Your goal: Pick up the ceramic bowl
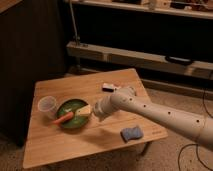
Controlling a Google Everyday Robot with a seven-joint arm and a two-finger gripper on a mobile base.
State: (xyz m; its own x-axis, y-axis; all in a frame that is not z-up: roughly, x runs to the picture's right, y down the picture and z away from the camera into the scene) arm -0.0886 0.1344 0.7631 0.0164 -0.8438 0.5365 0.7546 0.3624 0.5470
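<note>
The ceramic bowl (71,113) is a wide, shallow dark-green dish on the left part of the wooden table (100,135). An orange carrot-like thing (64,118) lies across its left side. My gripper (85,110) reaches in from the right at the end of the white arm (150,112). Its pale tip is over the bowl's right rim. A small translucent whitish cup (47,105) stands just left of the bowl.
A blue sponge (132,133) lies on the table's right front part. A small dark and white object (110,87) sits near the table's far edge. A dark cabinet stands at left, and a shelf unit with a metal rail runs behind the table.
</note>
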